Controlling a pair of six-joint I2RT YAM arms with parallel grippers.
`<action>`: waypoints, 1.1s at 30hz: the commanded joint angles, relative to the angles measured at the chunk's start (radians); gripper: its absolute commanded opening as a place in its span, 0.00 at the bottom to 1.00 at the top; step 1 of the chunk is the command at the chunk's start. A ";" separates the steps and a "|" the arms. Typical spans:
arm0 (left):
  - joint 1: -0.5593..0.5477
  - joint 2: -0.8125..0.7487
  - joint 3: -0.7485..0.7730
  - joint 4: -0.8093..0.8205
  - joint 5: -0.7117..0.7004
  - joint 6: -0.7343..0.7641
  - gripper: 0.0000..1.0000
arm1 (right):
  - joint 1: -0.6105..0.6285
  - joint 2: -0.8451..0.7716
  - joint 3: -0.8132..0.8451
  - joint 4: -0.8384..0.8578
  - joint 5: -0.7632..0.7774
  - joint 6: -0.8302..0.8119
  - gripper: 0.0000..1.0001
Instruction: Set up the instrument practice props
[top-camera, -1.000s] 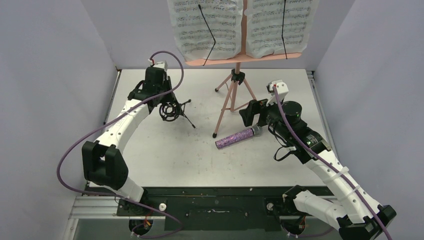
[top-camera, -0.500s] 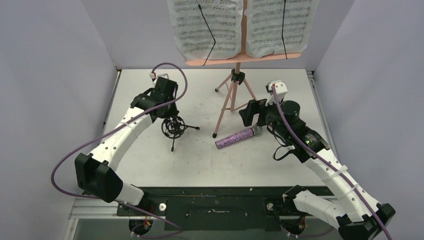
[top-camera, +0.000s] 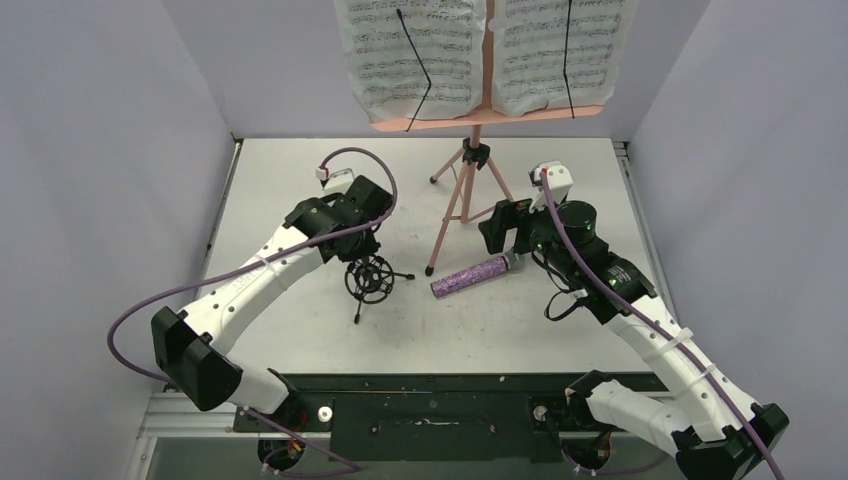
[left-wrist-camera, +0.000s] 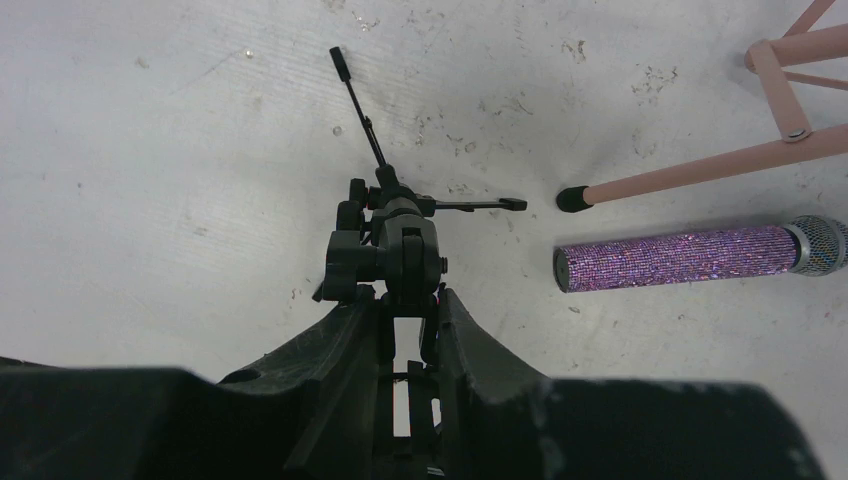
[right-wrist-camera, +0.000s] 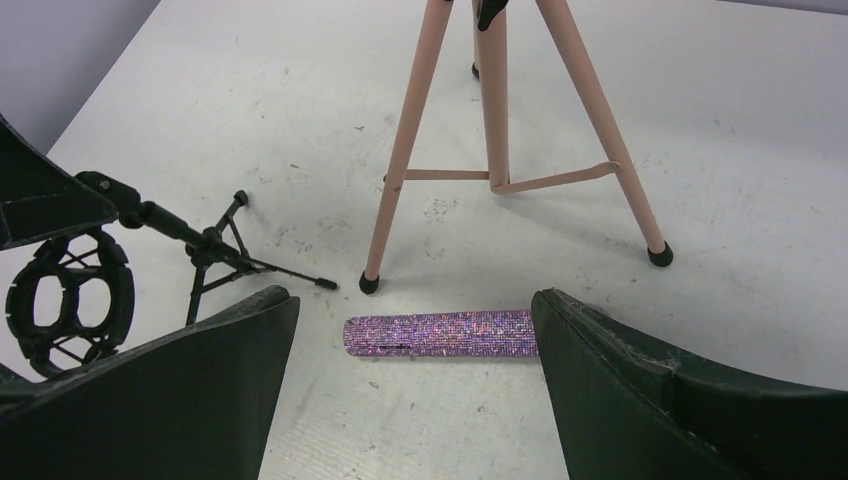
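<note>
The left gripper (left-wrist-camera: 405, 300) pinches the small black shock-mount tripod (top-camera: 371, 279) just left of the pink music stand (top-camera: 468, 190), which carries two sheet-music pages (top-camera: 415, 55), while the right gripper (right-wrist-camera: 412, 300) hangs spread wide above the purple glitter microphone (top-camera: 475, 275) lying at the stand's near foot.

Top view high, looking down; wrist views close, low; all share microphone (top-camera: 478, 273).

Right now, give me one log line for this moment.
left tool: shut on shock-mount tripod | right tool: open over microphone | microphone: lying flat near music stand foot | sheet music: on stand
</note>
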 joint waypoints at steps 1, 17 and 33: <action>-0.041 -0.039 0.079 -0.104 -0.057 -0.200 0.00 | -0.004 0.001 0.035 0.014 0.030 0.005 0.90; -0.074 -0.045 0.078 -0.188 -0.028 -0.507 0.00 | -0.007 -0.006 0.028 -0.008 0.081 0.019 0.90; -0.074 -0.058 0.115 -0.175 -0.065 -0.412 0.82 | -0.010 -0.016 0.022 -0.008 0.103 0.024 0.90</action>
